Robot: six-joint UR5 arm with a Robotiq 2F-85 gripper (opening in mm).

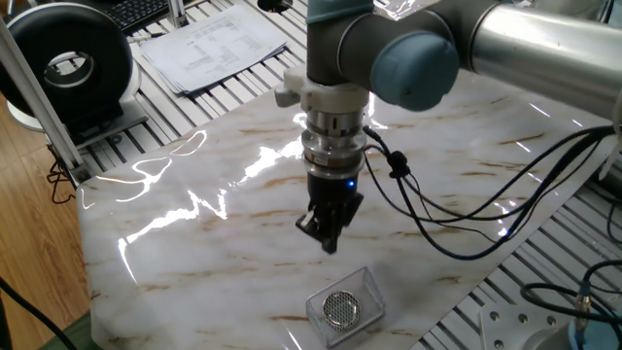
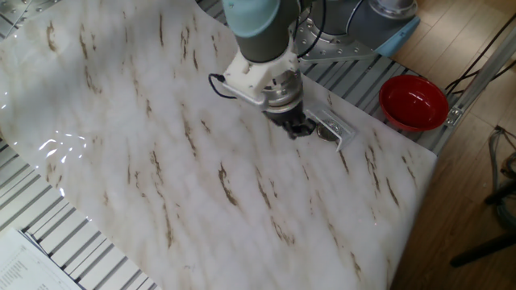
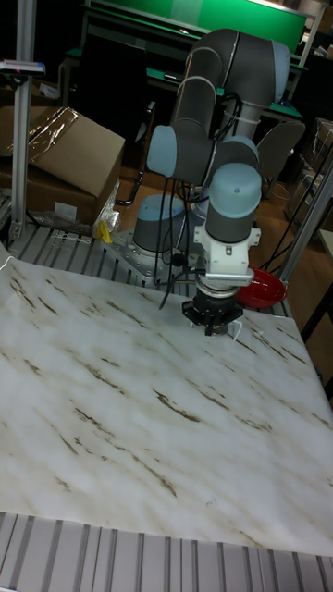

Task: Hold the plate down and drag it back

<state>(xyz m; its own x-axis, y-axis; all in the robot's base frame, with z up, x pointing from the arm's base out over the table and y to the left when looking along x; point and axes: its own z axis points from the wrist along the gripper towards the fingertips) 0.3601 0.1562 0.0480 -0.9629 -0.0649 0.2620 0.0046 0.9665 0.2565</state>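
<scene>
**Gripper poised beside small metal plate at table's edge**

A broad table covered in a glossy white sheet with brown marble veining (image 1: 194, 243) is seen beneath the grey-and-blue jointed robot arm (image 1: 408, 58), which is angled down over the sheet's far corner. A clear rectangular plastic tray (image 1: 369, 288) is set near that corner, close to the sheet's edge, and inside it lies the small round shiny silver metal plate with a grey mesh-like centre (image 1: 339, 308). In the other fixed view the plate (image 2: 326, 134) is glimpsed only as a dark glint inside the tray (image 2: 343, 129); in the tall fixed view it is hidden behind the tool. A red round bowl (image 2: 414, 101) is placed off the sheet, well apart from the tray.

The black two-finger gripper (image 1: 327, 233) is held just beside the tray, above the sheet and not in contact with the plate. Its fingers appear drawn close together, with nothing between them, though a narrow gap cannot be ruled out.

The plate is judged to be light, stiff and slick, so it is likely to skate or tip if pushed at the rim. Pressure is best applied straight down on the mesh centre, where the texture should give some bite. The loose tray is likely to be dragged along with it, being light itself.
</scene>
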